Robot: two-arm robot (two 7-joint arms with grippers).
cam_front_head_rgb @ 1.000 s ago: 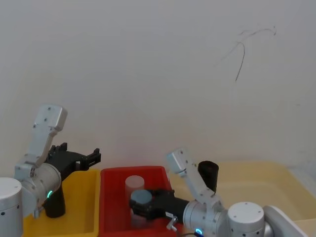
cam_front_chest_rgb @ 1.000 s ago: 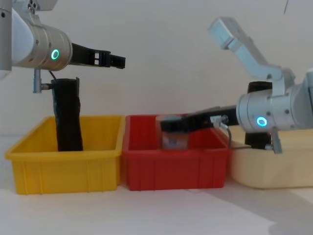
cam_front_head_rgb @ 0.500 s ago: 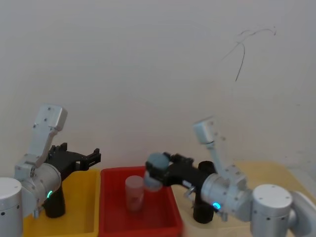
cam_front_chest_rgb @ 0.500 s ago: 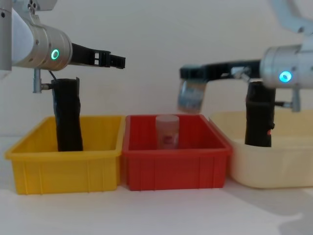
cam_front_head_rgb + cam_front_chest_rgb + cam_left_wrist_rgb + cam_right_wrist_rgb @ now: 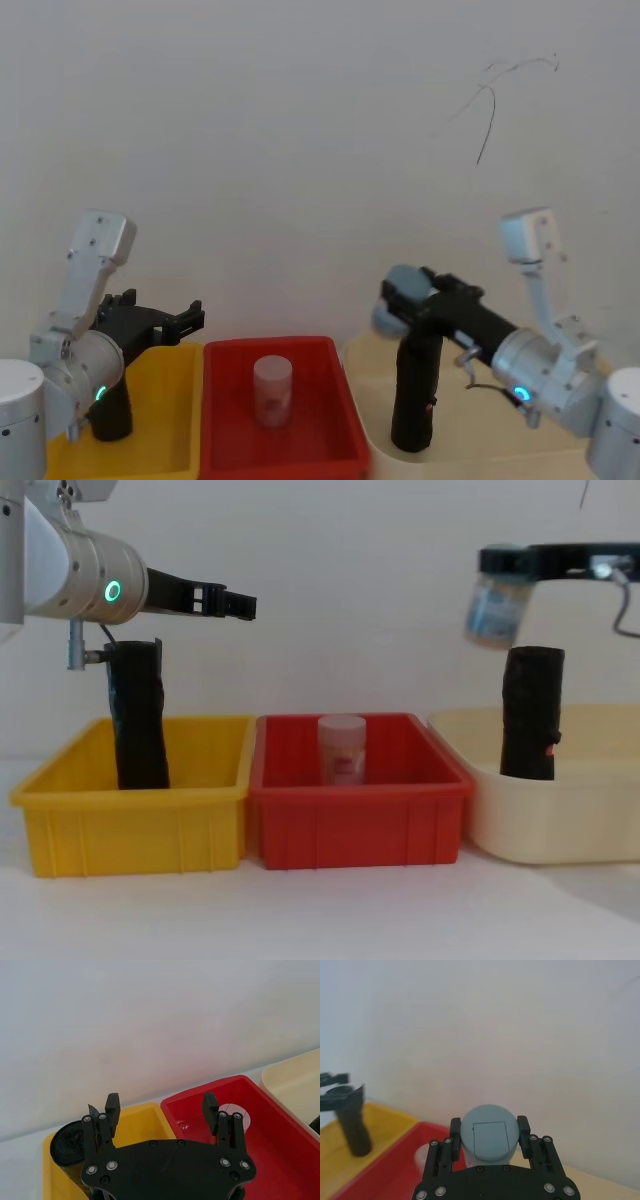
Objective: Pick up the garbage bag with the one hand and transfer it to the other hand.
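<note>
Three bins side by side: one yellow bin (image 5: 130, 815), one red bin (image 5: 360, 815), one cream bin (image 5: 545, 810).

Two black rolls: one slimmer roll (image 5: 138, 715) standing in the yellow bin, one garbage bag (image 5: 530, 713) with a red mark standing in the cream bin.

Two jars: one pale jar (image 5: 342, 748) upright in the red bin, one grey-lidded jar (image 5: 492, 608) held up in the air above the cream bin.

Two grippers: left gripper (image 5: 235, 604) with a green ring light, right gripper (image 5: 505, 560) carrying the grey-lidded jar.
</note>
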